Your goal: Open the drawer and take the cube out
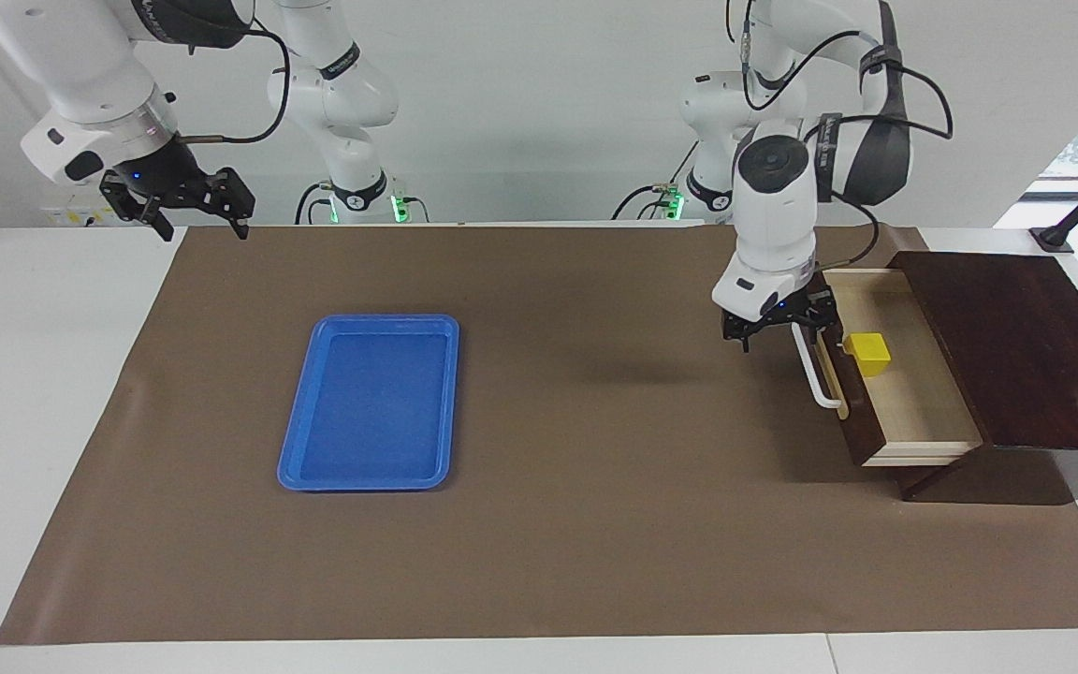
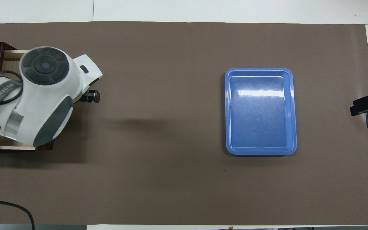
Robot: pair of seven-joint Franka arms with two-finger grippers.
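Note:
The drawer stands pulled out of its dark wood box at the left arm's end of the table. The yellow cube sits inside it, just inboard of the drawer front. My left gripper hangs open over the robots' end of the white handle and holds nothing. In the overhead view the left arm covers most of the drawer and hides the cube; only one of its fingers pokes out. My right gripper waits open in the air at the right arm's end.
A blue tray, also seen from overhead as the blue tray, lies on the brown mat toward the right arm's end. Bare mat lies between the tray and the drawer.

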